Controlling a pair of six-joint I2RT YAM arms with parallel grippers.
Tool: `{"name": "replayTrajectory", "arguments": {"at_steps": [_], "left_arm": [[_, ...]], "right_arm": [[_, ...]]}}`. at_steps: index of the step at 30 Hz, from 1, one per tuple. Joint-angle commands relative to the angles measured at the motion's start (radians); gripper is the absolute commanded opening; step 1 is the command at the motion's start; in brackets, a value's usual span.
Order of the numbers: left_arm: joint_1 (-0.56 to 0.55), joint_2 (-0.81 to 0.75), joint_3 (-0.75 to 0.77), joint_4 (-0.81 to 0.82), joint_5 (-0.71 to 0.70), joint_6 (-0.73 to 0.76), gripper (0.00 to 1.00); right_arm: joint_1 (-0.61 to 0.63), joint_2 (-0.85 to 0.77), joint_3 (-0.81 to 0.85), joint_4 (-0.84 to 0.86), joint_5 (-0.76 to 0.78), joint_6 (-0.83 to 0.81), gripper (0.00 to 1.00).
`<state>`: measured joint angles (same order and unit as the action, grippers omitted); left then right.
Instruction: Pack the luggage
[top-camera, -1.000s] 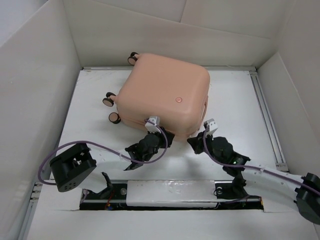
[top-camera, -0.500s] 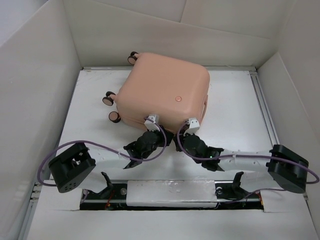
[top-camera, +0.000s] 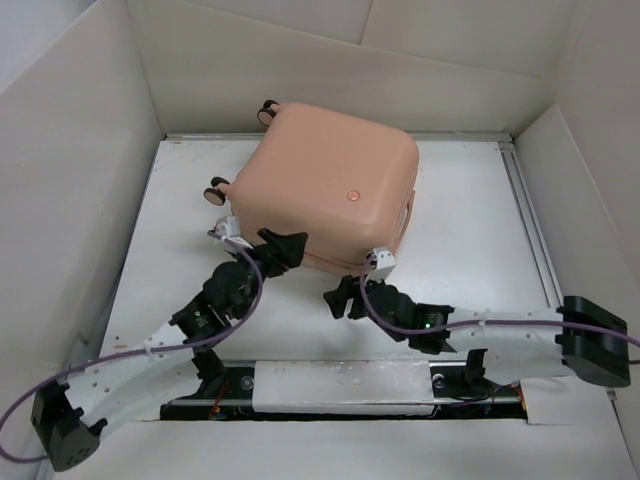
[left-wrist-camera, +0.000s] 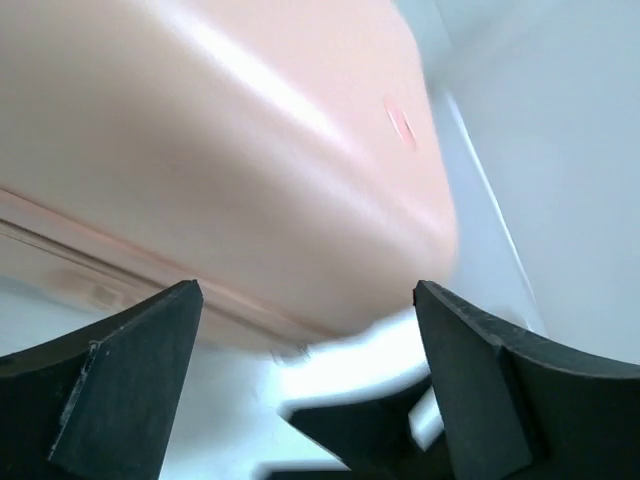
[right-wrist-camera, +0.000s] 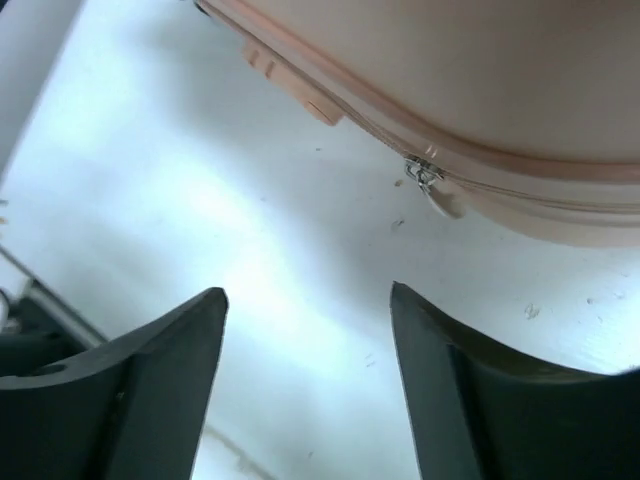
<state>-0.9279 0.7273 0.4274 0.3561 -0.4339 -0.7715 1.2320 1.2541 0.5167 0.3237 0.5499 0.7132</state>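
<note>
Mid-table toward the back, luggage (top-camera: 325, 195) lies flat, zipped closed. Left gripper (top-camera: 288, 252) at its near-left edge, jaws wide, empty. Right gripper (top-camera: 335, 303) just off the near edge, jaws wide, facing the zipper pull (right-wrist-camera: 425, 172).

1. This is a robotics lab test cell, not a home or a shop.
2. A flat white tabletop (top-camera: 470, 200) is boxed in on three sides by plain white panel walls (top-camera: 80, 150).
3. A bare metal rail (top-camera: 530, 220) runs along the table's right edge.
4. Two white-and-black jointed robot arms, left (top-camera: 130, 375) and right (top-camera: 510, 335), are bolted to a white mounting bar (top-camera: 340, 385) at the near edge, with a purple cable (top-camera: 520, 320) running along the right one.
5. A peach-pink hard-shell suitcase (top-camera: 325, 185) lies on the tabletop.
</note>
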Motion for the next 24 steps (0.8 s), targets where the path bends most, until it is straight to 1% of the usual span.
{"name": "replayTrajectory", "arguments": {"at_steps": [1, 2, 3, 4, 5, 6, 7, 8, 9, 10, 11, 12, 13, 14, 16, 17, 18, 19, 20, 21, 22, 23, 24], "left_arm": [[0.136, -0.031, 0.092, -0.239, -0.060, 0.000, 0.90], [0.182, -0.008, 0.169, -0.288, -0.010, 0.012, 0.92], [0.234, 0.013, 0.209, -0.307, 0.026, 0.023, 0.95], [0.365, 0.061, 0.247, -0.316, 0.076, 0.035, 0.97], [0.444, 0.084, 0.281, -0.316, 0.209, 0.047, 1.00], [0.524, 0.105, 0.337, -0.328, 0.274, 0.047, 1.00], [0.673, 0.135, 0.356, -0.338, 0.332, 0.035, 1.00], [0.746, 0.135, 0.367, -0.338, 0.386, 0.017, 1.00], [0.812, 0.147, 0.367, -0.294, 0.508, -0.006, 1.00], [0.871, 0.147, 0.353, -0.260, 0.567, -0.047, 1.00], [0.959, 0.164, 0.353, -0.238, 0.608, -0.067, 1.00], [0.987, 0.181, 0.353, -0.238, 0.651, -0.086, 1.00], [1.006, 0.204, 0.376, -0.247, 0.667, -0.086, 1.00], [1.017, 0.252, 0.393, -0.261, 0.667, -0.095, 1.00], [1.028, 0.297, 0.421, -0.284, 0.667, -0.086, 1.00], [1.038, 0.316, 0.421, -0.275, 0.681, -0.086, 1.00], [1.072, 0.349, 0.421, -0.257, 0.701, -0.107, 1.00], [1.089, 0.369, 0.421, -0.232, 0.748, -0.117, 1.00], [1.101, 0.395, 0.421, -0.195, 0.771, -0.117, 1.00], [1.110, 0.468, 0.444, -0.195, 0.788, -0.117, 1.00], [1.110, 0.510, 0.471, -0.216, 0.802, -0.091, 1.00], [1.110, 0.547, 0.538, -0.285, 0.802, -0.074, 1.00], [1.110, 0.579, 0.560, -0.304, 0.802, -0.065, 1.00]], "right_arm": [[0.014, -0.137, 0.026, -0.152, 0.018, 0.029, 0.75], [0.014, -0.166, 0.016, -0.164, 0.018, 0.029, 0.77], [0.014, -0.195, 0.003, -0.173, 0.018, 0.029, 0.78], [0.014, -0.256, -0.010, -0.211, 0.030, 0.038, 0.80], [0.014, -0.287, -0.010, -0.231, 0.030, 0.038, 0.81], [0.014, -0.317, -0.020, -0.253, 0.044, 0.038, 0.81], [0.014, -0.376, -0.020, -0.299, 0.056, 0.049, 0.81], [0.014, -0.404, -0.020, -0.325, 0.068, 0.060, 0.81], [0.014, -0.429, -0.020, -0.351, 0.080, 0.060, 0.81], [0.014, -0.453, -0.020, -0.374, 0.090, 0.072, 0.77], [0.014, -0.496, -0.020, -0.411, 0.099, 0.072, 0.67], [0.014, -0.511, -0.020, -0.431, 0.099, 0.081, 0.59], [0.014, -0.527, -0.020, -0.446, 0.099, 0.081, 0.46], [0.014, -0.547, -0.020, -0.475, 0.099, 0.081, 0.21], [0.014, -0.559, -0.020, -0.509, 0.099, 0.081, 0.06], [0.014, -0.559, -0.011, -0.528, 0.099, 0.092, 0.02], [0.014, -0.559, -0.010, -0.566, 0.099, 0.092, 0.01], [0.014, -0.570, 0.002, -0.590, 0.099, 0.101, 0.01], [0.014, -0.570, 0.002, -0.610, 0.113, 0.101, 0.05], [0.014, -0.570, 0.002, -0.632, 0.122, 0.110, 0.21], [0.014, -0.581, 0.002, -0.641, 0.122, 0.111, 0.32], [0.014, -0.594, 0.002, -0.641, 0.136, 0.111, 0.44], [0.014, -0.594, 0.002, -0.655, 0.146, 0.111, 0.52]]}}
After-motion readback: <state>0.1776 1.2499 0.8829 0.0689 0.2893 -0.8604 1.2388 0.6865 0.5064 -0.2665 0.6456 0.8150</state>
